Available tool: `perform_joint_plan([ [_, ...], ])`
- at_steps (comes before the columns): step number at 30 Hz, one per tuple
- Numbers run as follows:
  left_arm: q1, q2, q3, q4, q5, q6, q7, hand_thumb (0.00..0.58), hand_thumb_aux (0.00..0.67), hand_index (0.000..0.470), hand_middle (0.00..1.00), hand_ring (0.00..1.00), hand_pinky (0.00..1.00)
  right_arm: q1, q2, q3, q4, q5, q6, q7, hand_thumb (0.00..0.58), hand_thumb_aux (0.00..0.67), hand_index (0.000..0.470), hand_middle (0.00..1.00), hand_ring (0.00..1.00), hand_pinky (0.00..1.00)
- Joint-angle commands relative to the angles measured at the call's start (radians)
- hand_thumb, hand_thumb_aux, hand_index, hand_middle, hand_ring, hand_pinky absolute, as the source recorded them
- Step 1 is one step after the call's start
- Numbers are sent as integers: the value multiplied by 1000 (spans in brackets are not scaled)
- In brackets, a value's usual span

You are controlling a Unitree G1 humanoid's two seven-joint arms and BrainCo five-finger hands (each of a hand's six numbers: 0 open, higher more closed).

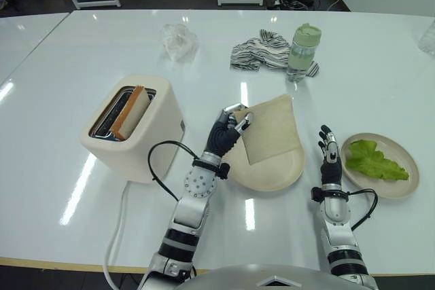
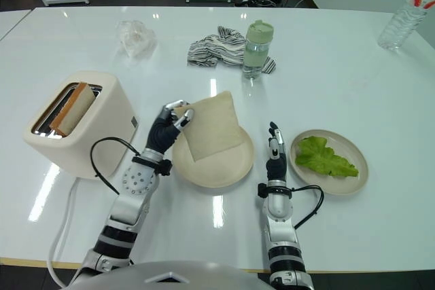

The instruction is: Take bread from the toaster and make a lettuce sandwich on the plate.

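My left hand [image 1: 224, 137] hiding a corner of the bread slice [image 1: 273, 125], plate [image 1: 272, 177] middle under it, bottle [image 2: 406, 15] at the tabletop's [image 2: 340, 79] far right edge cut off.

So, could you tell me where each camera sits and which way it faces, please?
Left eye view: on the robot's head, left of the pair, facing forward and down at the white table; both forearms show, left hand gripping a bread slice over the plate, right hand open.
Right eye view: on the head, slightly to the right, same facing; same arms and hands, and more of a clear bottle at the far right.
Shared: toaster, lettuce, nearly the whole scene.
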Motion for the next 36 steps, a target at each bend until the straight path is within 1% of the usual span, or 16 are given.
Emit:
perform_joint_plan([
  [1,-51,4,-4,132,14,28,-29,580,670,470,1000,1000,1000,9,-9,-1,-2,0,9,8,0,0,0,0,0,0],
  [4,-76,31,-20,206,37,52,-67,580,670,470,1000,1000,1000,15,-13,-4,-8,1,11,11,0,0,0,0,0,0],
  [8,-95,55,-29,241,69,67,-92,580,670,470,1000,1000,1000,22,-14,-3,-17,0,15,12,0,0,0,0,0,0],
  [13,-137,81,-40,264,138,66,-74,580,670,470,1000,1000,1000,30,-10,-1,-33,-2,23,11,0,0,0,0,0,0],
  [14,-144,91,-47,271,160,66,-67,580,652,457,1000,1000,1000,31,-11,0,-36,-2,24,13,0,0,0,0,0,0],
  [15,-147,98,-53,272,177,71,-64,543,502,352,1000,1000,1000,32,-12,0,-39,-2,26,14,0,0,0,0,0,0],
  [16,-149,108,-62,270,197,71,-64,464,370,260,773,773,773,33,-12,1,-41,-1,28,16,0,0,0,0,0,0],
  [17,-150,116,-74,266,230,72,-46,0,0,0,0,0,0,35,-13,1,-44,-1,30,16,0,0,0,0,0,0],
  [21,-145,167,-138,188,472,78,115,0,0,0,0,0,0,42,-14,1,-50,-2,35,19,0,0,0,0,0,0],
  [24,-129,190,-163,55,652,163,196,0,0,0,0,0,0,45,-14,0,-57,-3,40,20,0,0,0,0,0,0],
  [26,-104,196,-152,-46,702,198,207,0,0,0,0,0,0,45,-14,1,-59,-5,41,19,0,0,0,0,0,0],
  [30,-48,209,-109,-211,724,248,189,0,0,0,0,0,0,41,-14,1,-60,-6,43,19,0,0,0,0,0,0],
  [32,-11,218,-89,-281,704,249,169,0,0,0,0,0,0,45,-19,2,-79,-16,43,16,0,0,0,0,0,0],
  [34,33,208,-58,-331,590,218,128,0,0,0,0,0,0,54,-41,-1,-126,-66,32,-6,0,0,0,0,0,0],
  [36,65,190,-25,-324,440,183,71,0,0,0,0,0,0,65,-88,-16,-202,-164,17,-42,0,0,0,0,0,0],
])
